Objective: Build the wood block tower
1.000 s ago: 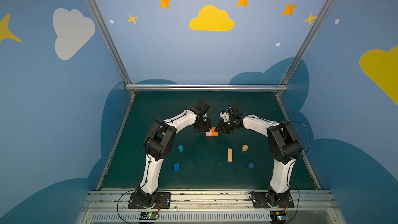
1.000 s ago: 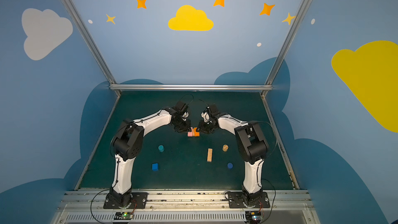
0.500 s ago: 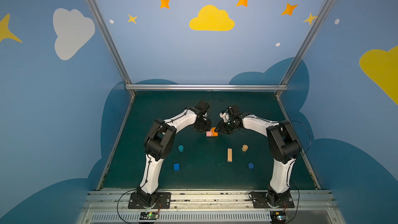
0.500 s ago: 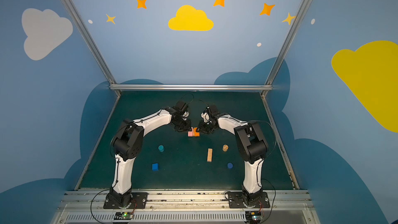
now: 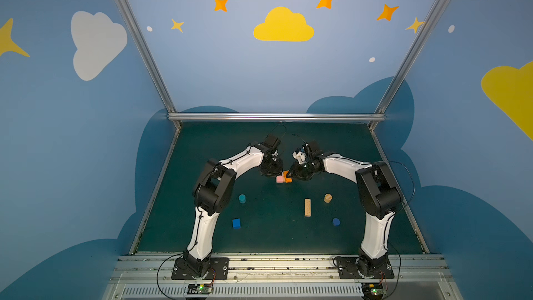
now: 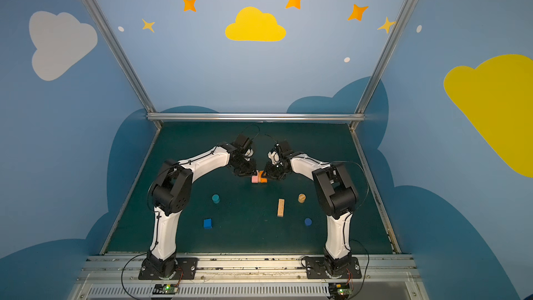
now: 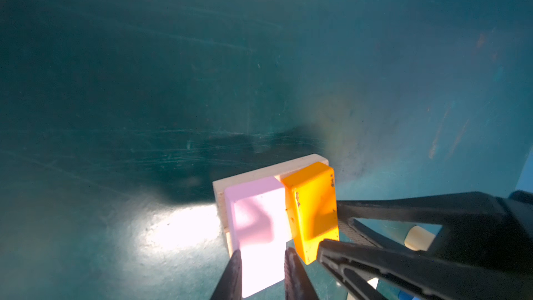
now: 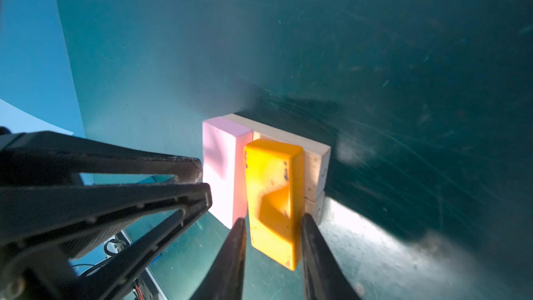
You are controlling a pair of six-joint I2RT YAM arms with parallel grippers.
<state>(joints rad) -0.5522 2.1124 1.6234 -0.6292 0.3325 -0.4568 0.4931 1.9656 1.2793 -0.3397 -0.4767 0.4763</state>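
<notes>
Just below frame centre in both top views, a pink wooden bar (image 7: 256,220) and a chipped orange wooden bar (image 8: 274,197) lie side by side atop pale tan wood bars (image 7: 259,173). The left gripper (image 7: 262,255) clamps the pink one, the right gripper (image 8: 272,223) the orange.

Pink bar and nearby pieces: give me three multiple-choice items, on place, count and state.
1. Where does the pink bar lie?
A. On the tan wood bars, beside the orange bar
B. Under the tan wood bars
C. Held high in the air

2. How many short cylinders stand loose on the mat?
A. Two
B. Three
C. Five

3. How do the left gripper's jaws stand?
A. Wide apart over bare mat
B. Pressed together, nothing between
C. Either side of the pink bar

Answers:
1 A: the left wrist view shows it atop them, alongside the orange bar.
2 B: teal cylinder, tan cylinder, dark-blue cylinder.
3 C: the pink bar sits between them.
</notes>
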